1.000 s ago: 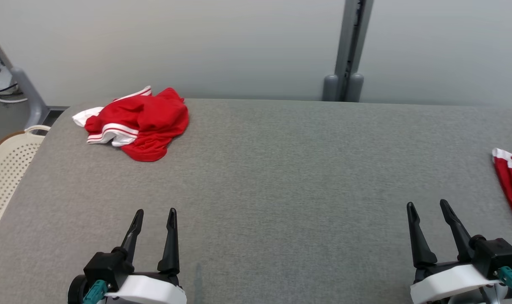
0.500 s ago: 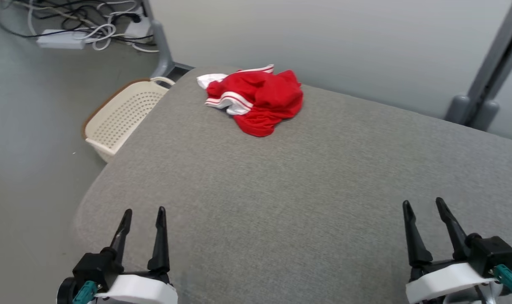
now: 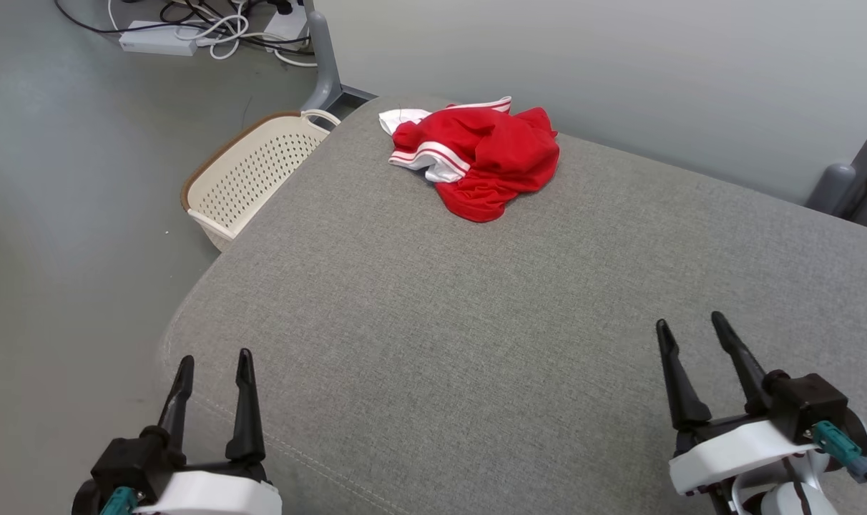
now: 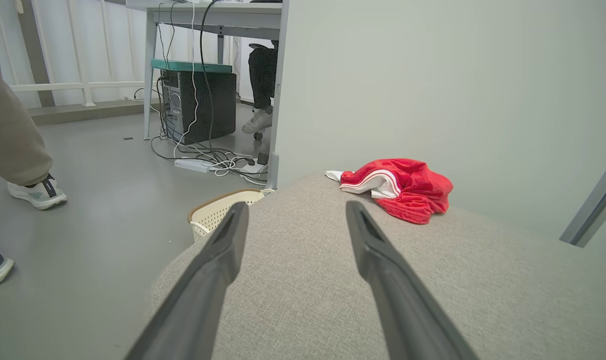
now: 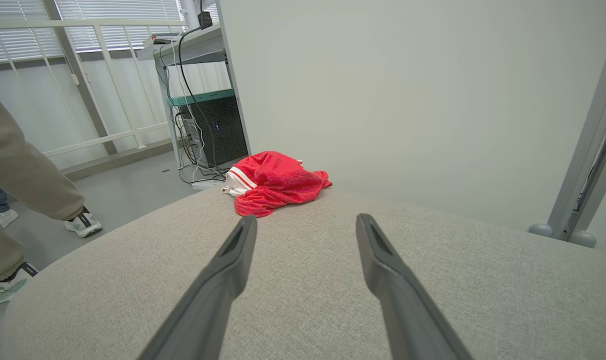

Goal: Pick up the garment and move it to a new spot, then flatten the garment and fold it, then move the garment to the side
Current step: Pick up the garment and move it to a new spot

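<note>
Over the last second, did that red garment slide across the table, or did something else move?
The head camera swung toward the robot's left, bringing floor cables into view. The red garment lies crumpled at the same far corner of the grey table. Nothing was grasped: left gripper and right gripper stayed open, empty.

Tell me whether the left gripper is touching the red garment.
Apart. The head view shows the left gripper near the front edge, the red garment far back, bare grey surface between them.

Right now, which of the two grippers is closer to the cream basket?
The left gripper, open, at the grey table edge that the basket stands beside; the right gripper is far across the table.
</note>
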Robot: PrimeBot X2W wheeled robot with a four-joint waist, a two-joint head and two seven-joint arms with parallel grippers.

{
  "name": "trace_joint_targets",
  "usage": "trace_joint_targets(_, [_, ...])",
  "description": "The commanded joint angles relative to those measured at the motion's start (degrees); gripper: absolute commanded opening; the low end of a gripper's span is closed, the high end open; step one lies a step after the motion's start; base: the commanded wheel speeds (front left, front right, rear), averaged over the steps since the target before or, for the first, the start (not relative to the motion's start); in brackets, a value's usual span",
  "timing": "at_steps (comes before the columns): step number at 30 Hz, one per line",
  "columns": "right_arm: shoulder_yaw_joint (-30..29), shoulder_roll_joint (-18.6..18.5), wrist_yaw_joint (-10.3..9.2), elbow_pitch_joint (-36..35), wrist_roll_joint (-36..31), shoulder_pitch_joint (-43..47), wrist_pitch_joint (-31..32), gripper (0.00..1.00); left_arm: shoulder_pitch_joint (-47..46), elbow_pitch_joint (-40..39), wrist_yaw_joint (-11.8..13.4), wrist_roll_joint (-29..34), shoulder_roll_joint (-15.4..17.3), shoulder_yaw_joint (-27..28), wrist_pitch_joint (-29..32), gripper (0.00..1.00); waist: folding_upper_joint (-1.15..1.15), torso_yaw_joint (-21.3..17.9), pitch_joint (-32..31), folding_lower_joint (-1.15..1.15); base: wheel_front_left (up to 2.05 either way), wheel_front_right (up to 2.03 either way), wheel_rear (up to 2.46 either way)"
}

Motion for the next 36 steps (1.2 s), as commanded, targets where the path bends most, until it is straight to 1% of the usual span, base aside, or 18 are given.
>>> trace_joint_targets(1, [-0.88,-0.41,0.01,-0.40,-0.84,-0.05,-0.52,1.00,-1.44,-0.19,-0.31,0.59,0.39,0.71,-0.04,1.00,0.00,-0.06,0.34,0.00,0.00,0.00,0.00])
trace_joint_targets(6, [-4.78,-0.41,0.01,-3.24,-2.27,1.36,-0.62,1.00,-5.29,1.00,-2.33,2.06,2.16,1.33,-0.04,1.00,0.00,-0.43,2.10,0.00,0.00,0.00,0.00])
trace_joint_targets(8, [-4.75,-0.34,0.02,-5.29,-2.99,0.72,-0.37,1.00,-7.41,0.92,-2.69,2.33,3.97,2.59,-0.04,1.00,0.00,-3.07,4.34,0.00,0.00,0.00,0.00])
trace_joint_targets(9, [-4.75,-0.34,0.02,-5.29,-2.99,0.72,-0.37,1.00,-7.41,0.92,-2.69,2.33,3.97,2.59,-0.04,1.00,0.00,-3.07,4.34,0.00,0.00,0.00,0.00])
trace_joint_targets(12, [-5.11,-0.49,0.01,-7.56,-3.82,-0.07,0.68,1.00,-11.68,0.74,-3.67,2.59,6.57,3.97,-0.02,1.00,0.00,-7.54,7.94,0.00,0.00,0.00,0.00])
trace_joint_targets(15, [-5.47,-0.45,0.01,-9.76,-4.97,-0.98,1.70,1.00,-17.47,1.04,-5.43,2.62,10.62,4.94,1.23,1.00,0.00,-12.30,11.80,0.00,0.00,0.00,0.00])
trace_joint_targets(18, [-6.77,-0.44,0.01,-11.79,-6.15,-1.74,2.25,1.00,-24.36,1.81,-7.75,3.04,15.24,4.85,4.39,1.00,0.00,-16.44,15.37,0.00,0.00,0.00,0.00])
trace_joint_targets(21, [-8.07,-0.37,0.01,-13.56,-7.35,-2.35,2.58,1.00,-31.96,4.11,-9.67,2.71,19.63,4.14,8.43,1.00,0.00,-19.74,18.42,0.00,0.00,0.00,0.00])
trace_joint_targets(23, [-8.57,-0.35,0.01,-14.65,-7.72,-2.64,2.81,1.00,-36.97,6.47,-10.77,1.35,21.84,2.63,10.81,1.00,0.00,-21.49,20.25,0.00,0.00,0.00,0.00])
trace_joint_targets(26, [-8.28,-0.36,0.01,-16.41,-7.99,-2.99,3.06,1.00,-43.64,10.44,-11.57,-2.10,25.05,0.36,14.08,1.00,0.00,-24.44,22.81,0.00,0.00,0.00,0.00])
trace_joint_targets(29, [-8.39,-0.37,0.01,-17.99,-8.14,-3.69,3.06,1.00,-48.12,13.92,-11.67,-6.73,27.33,-4.16,17.80,1.00,0.00,-26.92,25.05,0.00,0.00,0.00,0.00])
trace_joint_targets(31, [-8.04,-0.35,0.01,-19.12,-8.04,-4.03,3.05,1.00,-50.76,15.83,-11.55,-9.34,29.79,-6.59,20.09,1.00,0.00,-28.41,26.52,0.00,0.00,0.00,0.00])
trace_joint_targets(34, [-8.15,-0.33,0.01,-20.86,-7.75,-4.39,2.38,1.00,-53.22,18.75,-11.58,-12.85,31.55,-10.01,22.81,1.00,0.00,-30.02,28.21,0.00,0.00,0.00,0.00])
trace_joint_targets(36, [-8.33,-0.35,0.01,-21.80,-8.49,-4.36,2.23,1.00,-54.68,20.58,-11.59,-14.81,32.14,-11.65,24.07,1.00,0.00,-30.87,29.07,0.00,0.00,0.00,0.00])
